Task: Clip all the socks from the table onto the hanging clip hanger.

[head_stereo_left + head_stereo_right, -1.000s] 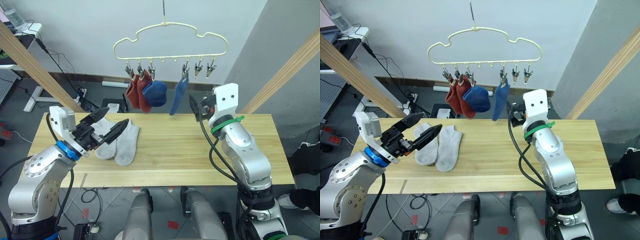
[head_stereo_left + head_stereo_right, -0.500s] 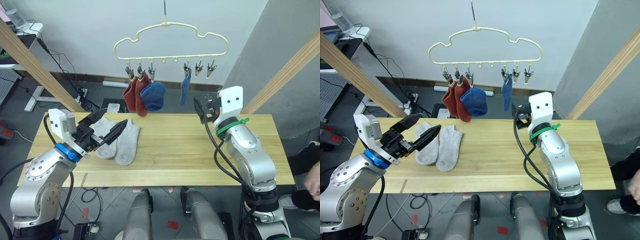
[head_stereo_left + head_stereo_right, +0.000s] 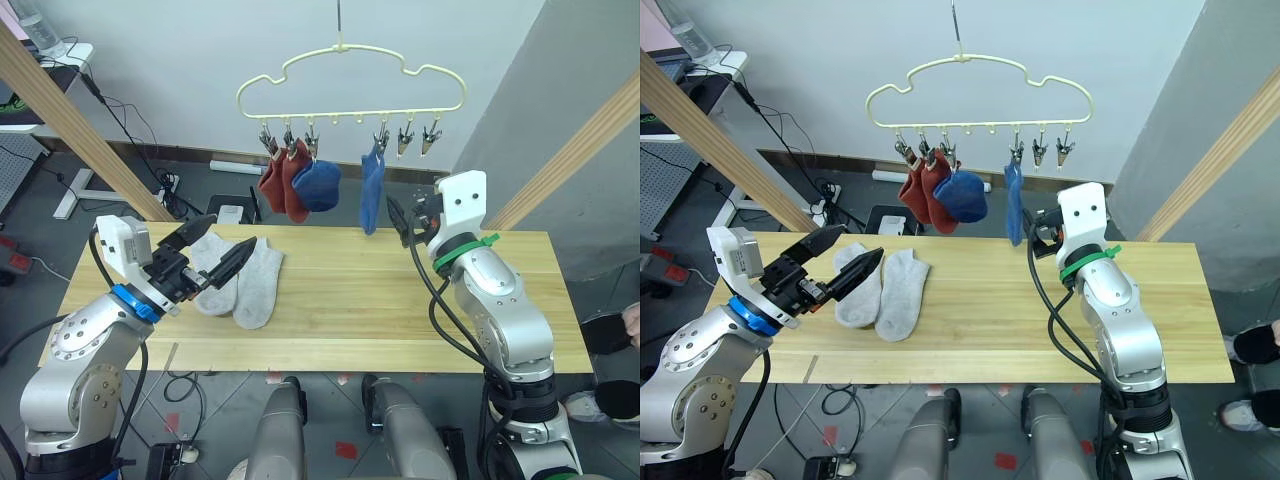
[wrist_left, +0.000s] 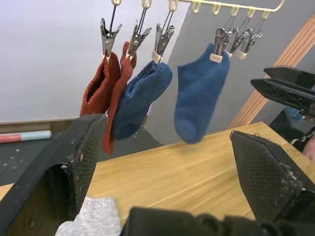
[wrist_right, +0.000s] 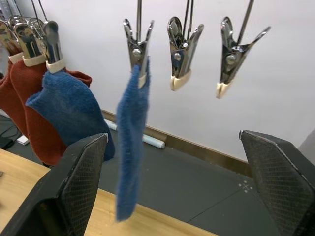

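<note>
My desk (image 3: 400, 310) is pale wood with a light grain. On it lie two light grey socks (image 3: 240, 285). The hanger (image 3: 350, 85) is pale yellow wire with silvery clips; from it hang two rust red socks (image 3: 283, 185) and two blue socks (image 3: 372, 195). My pincer fingers (image 4: 86, 157) are black.

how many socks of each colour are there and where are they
red socks: 2, clipped on the hanger
blue socks: 2, clipped on the hanger
grey socks: 2, lying on the table
total: 6 socks
</note>
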